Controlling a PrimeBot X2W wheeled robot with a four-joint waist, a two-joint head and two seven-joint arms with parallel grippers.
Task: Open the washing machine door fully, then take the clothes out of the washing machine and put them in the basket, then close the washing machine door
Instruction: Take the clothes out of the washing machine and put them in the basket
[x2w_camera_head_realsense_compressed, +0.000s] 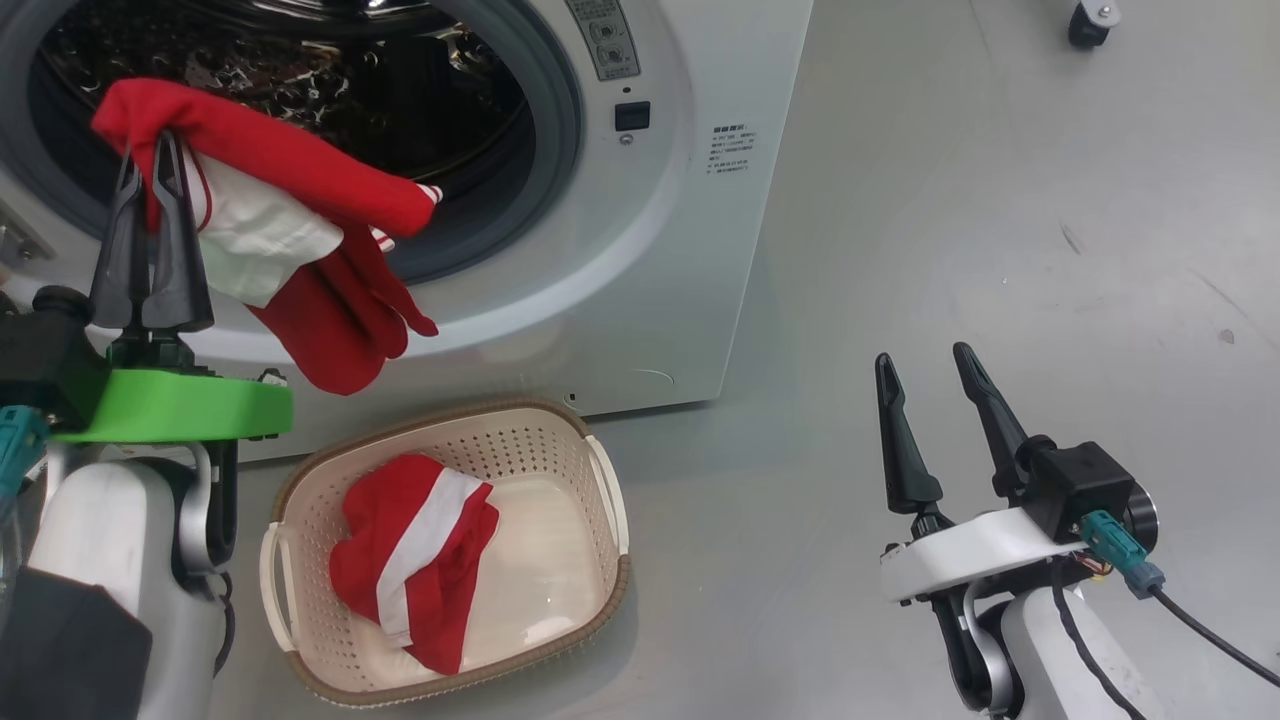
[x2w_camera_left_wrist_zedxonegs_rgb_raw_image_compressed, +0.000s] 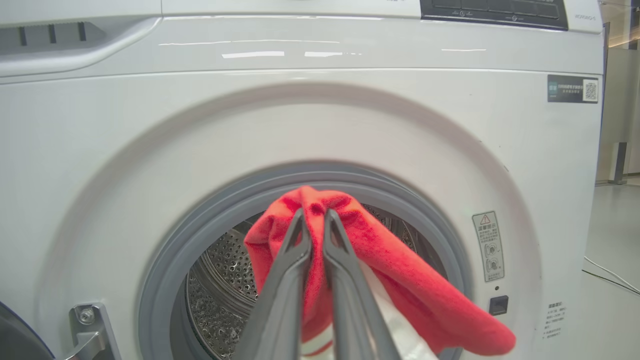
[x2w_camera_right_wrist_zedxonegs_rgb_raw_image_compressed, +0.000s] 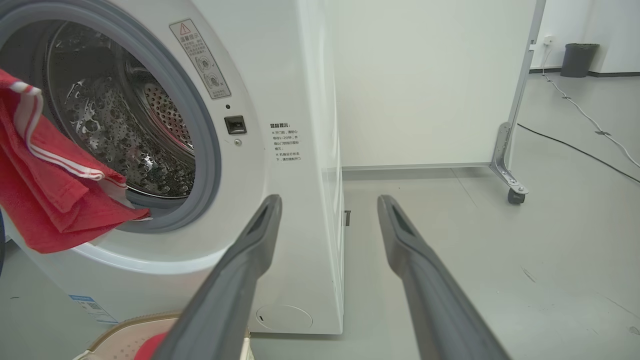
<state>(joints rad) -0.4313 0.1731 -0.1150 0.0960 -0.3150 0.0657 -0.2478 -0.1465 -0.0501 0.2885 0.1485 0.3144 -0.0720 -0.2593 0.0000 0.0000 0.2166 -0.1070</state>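
The white washing machine (x2w_camera_head_realsense_compressed: 650, 300) stands with its steel drum (x2w_camera_left_wrist_zedxonegs_rgb_raw_image_compressed: 220, 280) uncovered. Of the washing machine door, just a dark curved edge (x2w_camera_left_wrist_zedxonegs_rgb_raw_image_compressed: 15, 337) shows beside the hinge. My left gripper (x2w_camera_head_realsense_compressed: 150, 150) is shut on a red and white garment (x2w_camera_head_realsense_compressed: 290, 170), which hangs in front of the opening above the basket. In the left wrist view its fingers (x2w_camera_left_wrist_zedxonegs_rgb_raw_image_compressed: 315, 215) pinch the red cloth (x2w_camera_left_wrist_zedxonegs_rgb_raw_image_compressed: 400, 285). The cream basket (x2w_camera_head_realsense_compressed: 530, 440) sits on the floor before the machine with another piece of the clothes (x2w_camera_head_realsense_compressed: 415, 555) inside. My right gripper (x2w_camera_head_realsense_compressed: 923, 356) is open and empty, off to the right.
Bare grey floor (x2w_camera_head_realsense_compressed: 1000, 250) stretches right of the machine. A white panel on castors (x2w_camera_right_wrist_zedxonegs_rgb_raw_image_compressed: 510, 185) stands behind it, with cables (x2w_camera_right_wrist_zedxonegs_rgb_raw_image_compressed: 575, 145) on the floor and a dark bin (x2w_camera_right_wrist_zedxonegs_rgb_raw_image_compressed: 580, 60) far back. One castor (x2w_camera_head_realsense_compressed: 1090, 22) shows at the top right of the head view.
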